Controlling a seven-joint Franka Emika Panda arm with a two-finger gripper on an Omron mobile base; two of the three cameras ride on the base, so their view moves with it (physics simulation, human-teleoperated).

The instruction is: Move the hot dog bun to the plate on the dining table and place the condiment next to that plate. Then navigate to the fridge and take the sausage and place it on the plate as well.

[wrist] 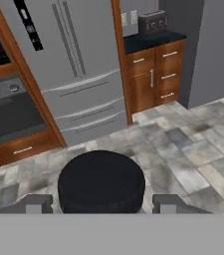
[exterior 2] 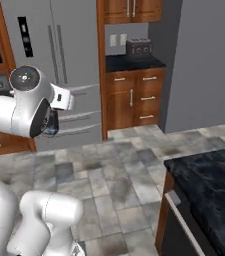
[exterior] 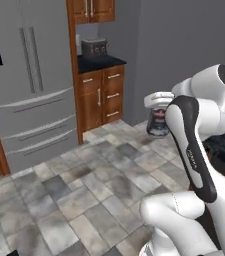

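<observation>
The gripper (wrist: 101,203) clamps the glassy grey condiment (exterior: 158,121) by its round dark cap, above stone-tiled floor (exterior: 79,190).

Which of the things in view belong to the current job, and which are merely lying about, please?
Job: condiment, held in the gripper; fridge; table.
Lying about: toaster; cabinets; oven.

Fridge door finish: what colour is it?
Grey stainless steel, with a black display panel; the fridge shows best in the hand view.
</observation>
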